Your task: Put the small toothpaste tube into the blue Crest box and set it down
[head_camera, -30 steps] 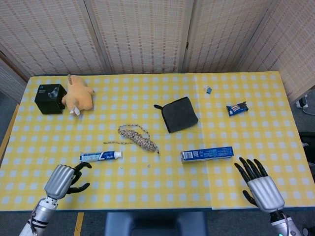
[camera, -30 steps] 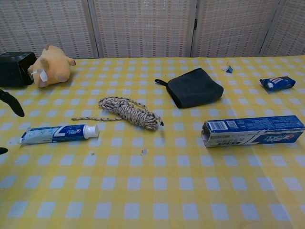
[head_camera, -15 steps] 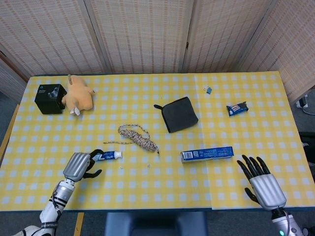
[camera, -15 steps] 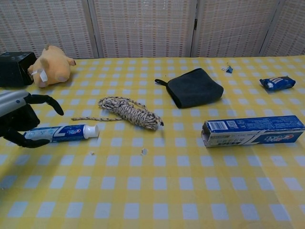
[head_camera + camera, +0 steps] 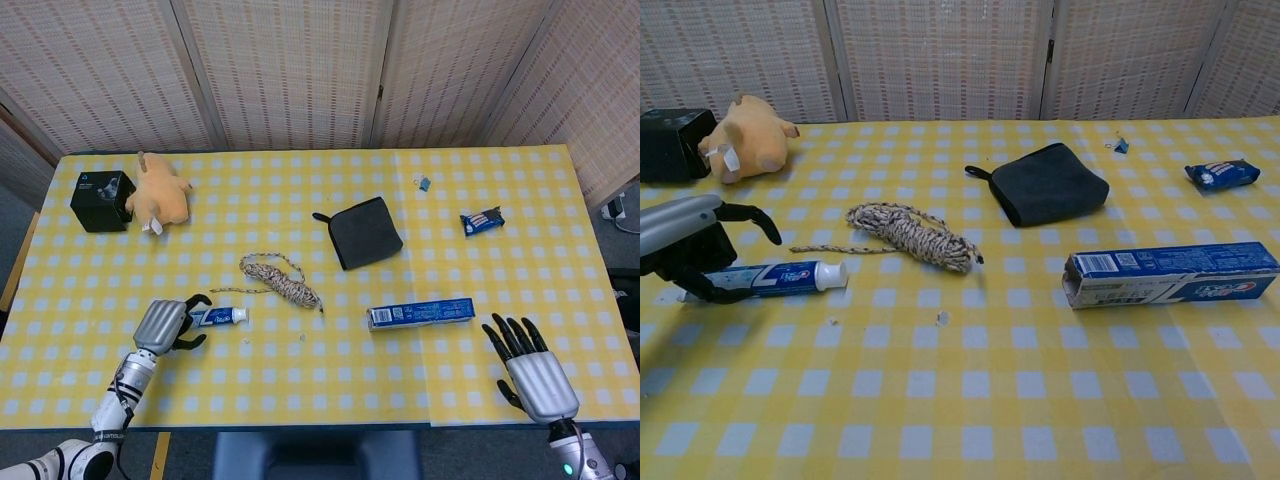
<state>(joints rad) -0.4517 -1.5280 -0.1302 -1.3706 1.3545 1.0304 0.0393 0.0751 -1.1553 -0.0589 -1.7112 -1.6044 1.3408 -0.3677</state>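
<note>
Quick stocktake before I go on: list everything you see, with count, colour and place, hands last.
toothpaste tube: 1, white and blue, lying near left, cap pointing right
Crest box: 1, blue, near right, open end facing left
rope: 1 bundle, beige and dark, centre
pouch: 1, dark grey, past centre
snack packet: 1, blue, far right
clip: 1, blue, far right of centre
plush toy: 1, tan, far left
black box: 1, far left corner
table: yellow checked cloth
left hand: fingers curled around the tube's tail end
right hand: empty, fingers spread, near right edge

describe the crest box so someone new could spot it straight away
On the yellow checked table, look at the near right side, in front of the dark grey pouch. The Crest box lies flat there: the only long blue carton, its open end facing left.
</note>
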